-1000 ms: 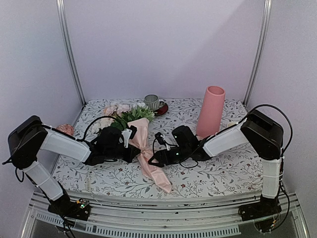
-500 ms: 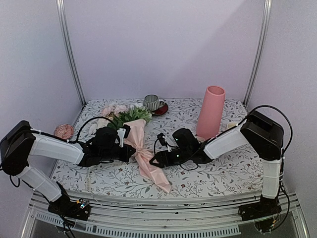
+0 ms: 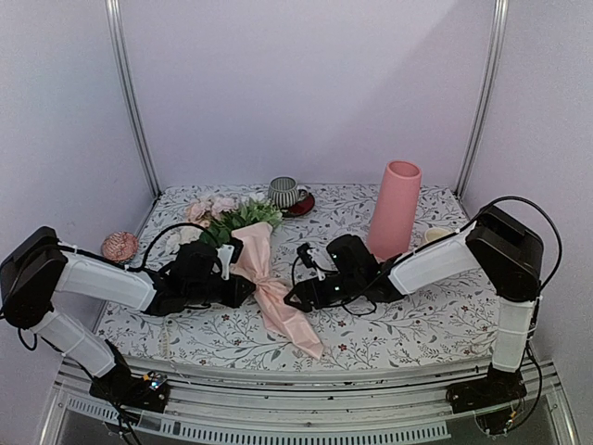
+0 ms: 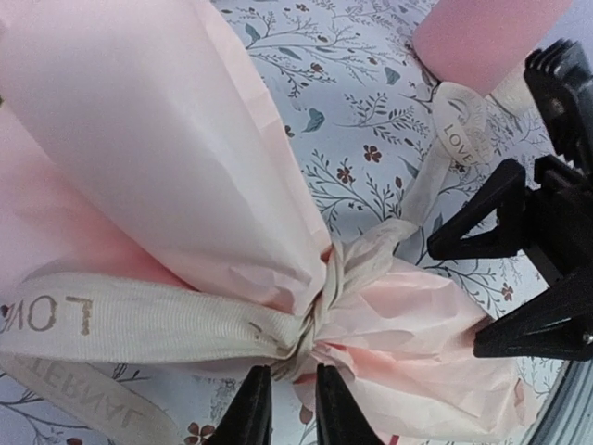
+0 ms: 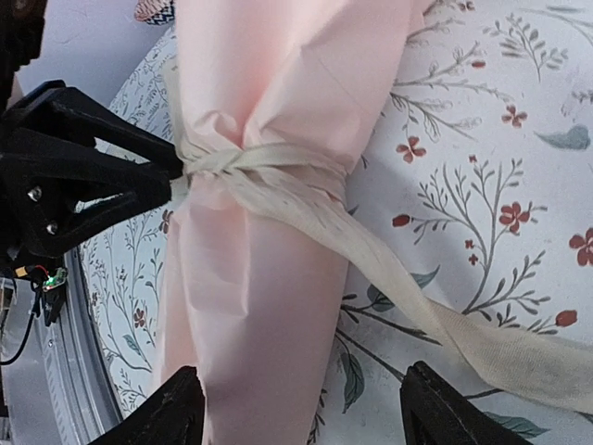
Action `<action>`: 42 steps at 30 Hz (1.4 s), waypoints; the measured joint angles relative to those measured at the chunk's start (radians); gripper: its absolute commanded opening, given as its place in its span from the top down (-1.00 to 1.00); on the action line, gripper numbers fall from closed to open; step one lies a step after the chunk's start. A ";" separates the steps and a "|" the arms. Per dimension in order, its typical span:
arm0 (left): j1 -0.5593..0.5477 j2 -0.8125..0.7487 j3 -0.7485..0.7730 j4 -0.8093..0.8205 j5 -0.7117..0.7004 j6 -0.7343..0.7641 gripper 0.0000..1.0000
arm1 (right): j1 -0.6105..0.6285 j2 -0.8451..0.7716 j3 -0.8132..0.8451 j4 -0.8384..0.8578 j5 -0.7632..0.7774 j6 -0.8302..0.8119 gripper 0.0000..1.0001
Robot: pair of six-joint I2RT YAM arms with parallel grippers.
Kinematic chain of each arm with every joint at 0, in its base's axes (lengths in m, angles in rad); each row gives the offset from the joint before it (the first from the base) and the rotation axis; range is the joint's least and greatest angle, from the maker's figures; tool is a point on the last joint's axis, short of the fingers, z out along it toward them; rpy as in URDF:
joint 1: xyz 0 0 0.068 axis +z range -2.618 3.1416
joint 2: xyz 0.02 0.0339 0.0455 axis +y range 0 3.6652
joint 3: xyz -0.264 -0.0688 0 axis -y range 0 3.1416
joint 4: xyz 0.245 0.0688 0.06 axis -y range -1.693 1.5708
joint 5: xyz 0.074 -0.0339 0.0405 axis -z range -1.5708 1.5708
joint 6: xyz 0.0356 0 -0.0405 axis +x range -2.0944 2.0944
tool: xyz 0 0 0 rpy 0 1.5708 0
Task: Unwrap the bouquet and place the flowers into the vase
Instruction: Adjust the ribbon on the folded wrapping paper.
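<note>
- Top external view, bottom centre: pale paper tail of the bouquet (image 3: 258, 248), reaching toward the front edge of the floral cloth (image 3: 417, 320).
- Just above, left of centre: left gripper (image 3: 248, 281), low at the tied waist of the bouquet, reaching in from the left.
- Left wrist view, bottom edge: fingers nearly together with only a slim gap, tips right at the knot of the cream ribbon (image 4: 139, 320). Pinching it or merely touching, cannot tell.
- Centre of the top view: right gripper (image 3: 295, 297), reaching in from the right, just beside the paper below the knot.
- Right wrist view, bottom corners: fingers spread wide, with the paper tail and a loose ribbon end lying between them. Bare cloth showing between the paper and the right-hand finger.
- Bouquet lying flat on the cloth, tied and wrapped, slanting from bottom centre up toward the upper left.
- Far left, beside the cloth's edge: a lone round pink patterned object, well apart from the bouquet.
- Farther up, left of centre: flowers (image 3: 218, 209), green leaves with pink and white heads spilling from the mouth of the paper.
- Right of centre: vase (image 3: 394, 211), upright behind the right arm, well apart from the bouquet.
- Just right of the vase's foot: short cream cup (image 3: 435, 235).
- Back of the cloth, upper centre: striped mug (image 3: 283, 192) on a red saucer (image 3: 304, 206), near the flower heads but not touching.
</note>
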State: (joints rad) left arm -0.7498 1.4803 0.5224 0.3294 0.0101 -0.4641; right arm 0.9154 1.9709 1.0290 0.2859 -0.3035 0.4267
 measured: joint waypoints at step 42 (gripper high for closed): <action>0.000 0.077 -0.018 0.105 0.040 -0.008 1.00 | -0.024 0.183 0.262 -0.048 -0.150 -0.149 0.39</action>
State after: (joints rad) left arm -0.7502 1.5570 0.5049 0.4347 0.0502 -0.4717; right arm 0.8913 2.1540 1.2911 0.2382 -0.4534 0.2779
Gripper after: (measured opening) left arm 0.006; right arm 0.304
